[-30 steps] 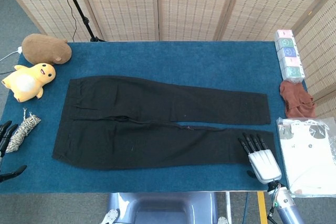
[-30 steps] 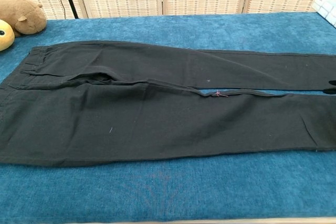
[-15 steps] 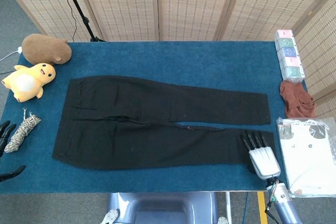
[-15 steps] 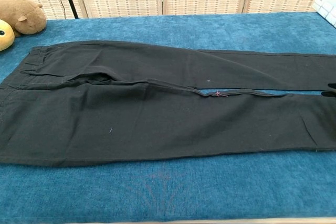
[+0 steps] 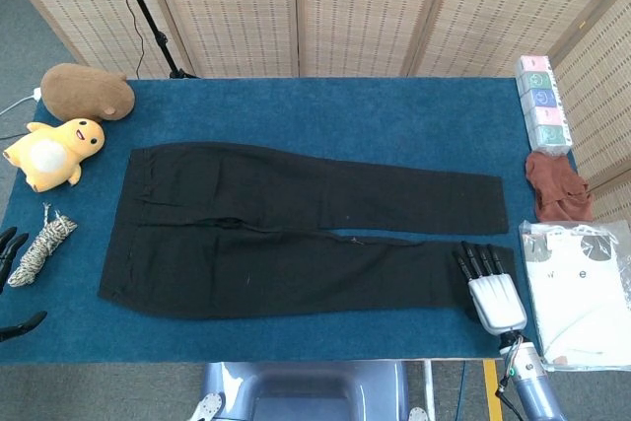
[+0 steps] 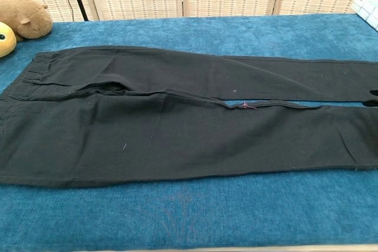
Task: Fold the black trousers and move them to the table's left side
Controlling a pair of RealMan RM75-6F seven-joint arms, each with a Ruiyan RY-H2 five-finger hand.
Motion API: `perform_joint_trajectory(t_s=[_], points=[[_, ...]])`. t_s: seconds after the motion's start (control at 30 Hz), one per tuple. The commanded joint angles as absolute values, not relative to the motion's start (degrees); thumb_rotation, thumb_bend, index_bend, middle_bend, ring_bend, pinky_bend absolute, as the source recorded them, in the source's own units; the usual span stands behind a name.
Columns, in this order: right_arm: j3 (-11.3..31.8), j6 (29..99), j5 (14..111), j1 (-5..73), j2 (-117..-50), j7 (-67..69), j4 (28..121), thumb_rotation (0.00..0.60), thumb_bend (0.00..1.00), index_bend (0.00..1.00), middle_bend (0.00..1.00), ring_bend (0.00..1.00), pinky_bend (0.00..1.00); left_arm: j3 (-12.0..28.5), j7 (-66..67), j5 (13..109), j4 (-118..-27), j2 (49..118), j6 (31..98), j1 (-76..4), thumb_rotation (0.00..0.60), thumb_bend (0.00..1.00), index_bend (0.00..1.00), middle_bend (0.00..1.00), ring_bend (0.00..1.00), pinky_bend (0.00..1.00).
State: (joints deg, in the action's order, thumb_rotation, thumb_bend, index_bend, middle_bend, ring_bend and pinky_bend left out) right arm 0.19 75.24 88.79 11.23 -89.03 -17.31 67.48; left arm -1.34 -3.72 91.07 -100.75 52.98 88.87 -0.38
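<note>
The black trousers (image 5: 296, 229) lie flat on the blue table (image 5: 325, 105), waist to the left and both legs stretched out to the right. The chest view shows them spread the same way (image 6: 177, 116). My right hand (image 5: 490, 288) lies at the front right with its fingers (image 5: 479, 259) straight and flat on the near leg's hem, holding nothing. Only the dark fingertips of my left hand (image 5: 12, 248) show at the left edge of the head view. They are spread apart, beside the rope bundle and clear of the trousers.
A brown plush (image 5: 87, 92) and a yellow duck plush (image 5: 54, 150) sit at the back left, with a rope bundle (image 5: 41, 244) in front of them. On the right are stacked tissue packs (image 5: 542, 104), a brown cloth (image 5: 558, 187) and a bagged white shirt (image 5: 582, 293).
My right hand has slid a little further away and to the right, onto the end of the near trouser leg. The left hand has stayed in place at the left edge.
</note>
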Motion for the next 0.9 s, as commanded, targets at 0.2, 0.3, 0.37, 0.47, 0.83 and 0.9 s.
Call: perform_joint_trajectory(t_s=[0.2,0.3,0.37,0.47,0.83,0.9], points=[[0.3,76.0,88.9,11.2,-89.3,-16.3,66.6,0.6,0.29,0.12,0.0,0.0,0.0,-1.4,-3.8,91.1,-100.8,52.9,88.8,-0.4,0.6,0.0,0.0,0.0,0.0,0.0],[0.2,75.9,88.9,11.3,-89.4,-16.2,66.4,0.6,0.29,0.15,0.0,0.0,0.0,-1.4,-3.8,91.1,-100.8,52.9,88.7,-0.4,0.6,0.0,0.0,0.0,0.0,0.0],[0.2,76.0,88.9,11.3,-89.5,-15.7,66.3,0.6,0.29,0.17,0.0,0.0,0.0,-1.4,-3.9,91.1,-100.8,52.9,88.7,-0.4,0.6,0.0,0.0,0.0,0.0,0.0],[0.3,76.6,89.1,11.3,-90.0,-15.1,65.4,0.6,0.31,0.22,0.0,0.0,0.02,-1.4,-4.0,91.0,-100.9,52.8,88.6,-0.4,0.6,0.0,0.0,0.0,0.0,0.0],[0.4,77.9,89.8,11.5,-91.3,-11.9,62.4,0.6,0.38,0.33,0.18,0.11,0.28,-1.7,-3.6,91.1,-101.1,52.8,87.5,-0.8,0.6,0.0,0.0,0.0,0.0,0.0],[0.4,78.1,89.8,11.5,-91.4,-11.8,62.3,0.6,0.38,0.35,0.21,0.14,0.29,-1.8,-3.4,91.2,-101.1,52.8,87.2,-0.9,0.6,0.0,0.0,0.0,0.0,0.0]])
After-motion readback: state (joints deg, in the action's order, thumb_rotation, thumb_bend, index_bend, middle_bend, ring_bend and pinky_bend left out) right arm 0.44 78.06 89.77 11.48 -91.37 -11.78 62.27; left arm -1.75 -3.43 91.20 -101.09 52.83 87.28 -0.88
